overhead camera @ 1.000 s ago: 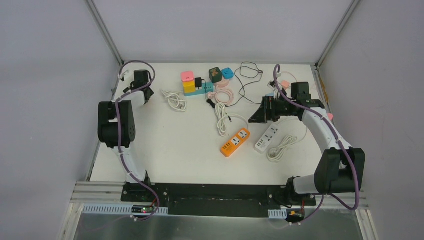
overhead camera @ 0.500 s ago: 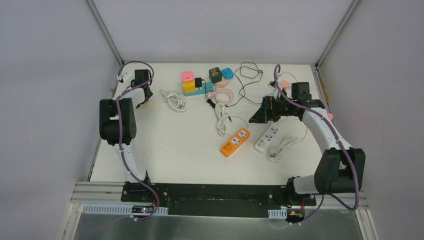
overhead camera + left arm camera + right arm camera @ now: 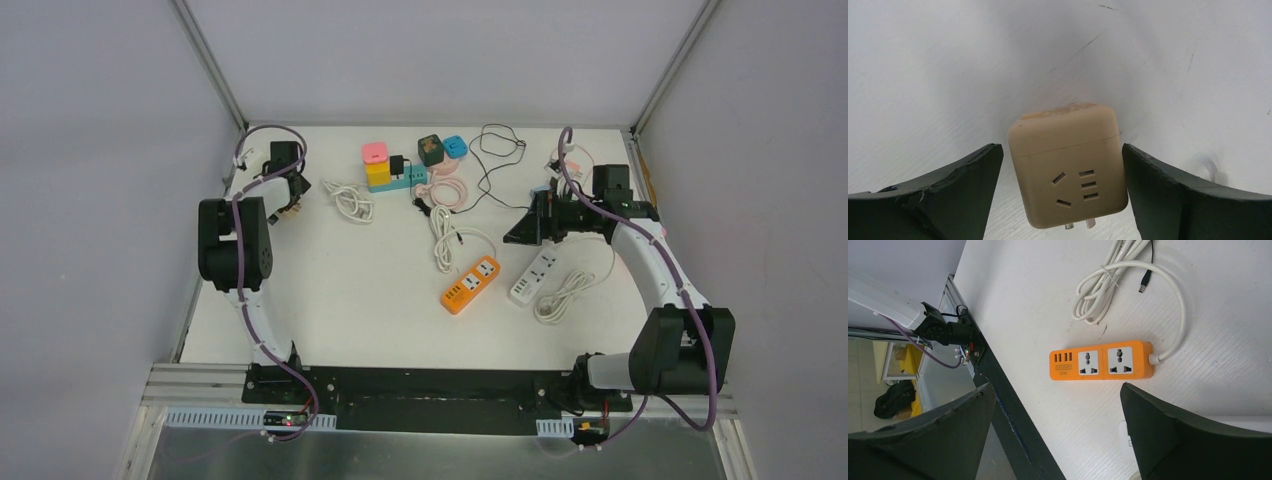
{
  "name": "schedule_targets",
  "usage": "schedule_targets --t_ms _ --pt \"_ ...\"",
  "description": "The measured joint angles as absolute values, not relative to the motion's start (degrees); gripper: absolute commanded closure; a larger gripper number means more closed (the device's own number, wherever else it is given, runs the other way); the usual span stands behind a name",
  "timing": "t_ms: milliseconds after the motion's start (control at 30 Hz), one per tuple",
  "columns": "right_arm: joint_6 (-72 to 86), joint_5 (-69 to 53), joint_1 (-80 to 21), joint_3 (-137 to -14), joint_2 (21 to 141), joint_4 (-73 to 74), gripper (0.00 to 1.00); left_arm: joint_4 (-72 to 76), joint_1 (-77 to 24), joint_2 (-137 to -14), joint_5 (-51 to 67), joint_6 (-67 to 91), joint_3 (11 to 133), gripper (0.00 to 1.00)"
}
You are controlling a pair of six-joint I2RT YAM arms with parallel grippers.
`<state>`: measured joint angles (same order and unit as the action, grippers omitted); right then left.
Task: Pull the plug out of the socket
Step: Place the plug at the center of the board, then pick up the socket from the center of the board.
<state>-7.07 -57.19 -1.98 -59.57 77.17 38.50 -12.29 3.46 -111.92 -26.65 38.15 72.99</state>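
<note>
left tool [image 3: 1060, 152] has spread — tan plug [image 3: 1068, 167] lies released, untouched | right tool [image 3: 1057, 390] wide open

No words can be read here.
The orange power strip [image 3: 1100, 363] has a tiny line of dark print [image 3: 1063, 373] under its small ports, but it is too small to read. The tan plug block [image 3: 1068, 165] has faint orange marks along its top edge, and they are too blurry to make out. The white power strip [image 3: 533, 276] is too far off in the top view to show any letters.
</note>
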Motion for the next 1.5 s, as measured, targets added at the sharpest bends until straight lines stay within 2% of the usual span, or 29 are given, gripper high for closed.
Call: schedule_targets --t_ms 333,833,933,1233,1500 --pt "-7.03 -58.15 -0.71 -59.57 76.29 38.48 0.0 -13.54 2.98 -105.86 -26.09 39.09 68.27 0.01" --pt "-7.03 -58.96 -0.56 -59.57 75.11 38.46 0.0 -15.09 -5.69 -77.28 -21.82 38.7 51.83 0.01" --pt "-7.03 -59.0 -0.56 -59.57 74.72 38.46 0.0 -14.57 -7.86 -72.9 -17.32 36.32 49.52 0.02" --pt "-7.29 -59.18 -0.56 -59.57 73.6 38.44 0.0 -6.98 -16.97 -65.82 8.1 26.0 41.54 0.04" --pt "-7.66 -59.2 -0.56 -59.57 73.41 38.44 0.0 0.86 -29.1 -65.01 15.46 24.53 37.43 0.05"
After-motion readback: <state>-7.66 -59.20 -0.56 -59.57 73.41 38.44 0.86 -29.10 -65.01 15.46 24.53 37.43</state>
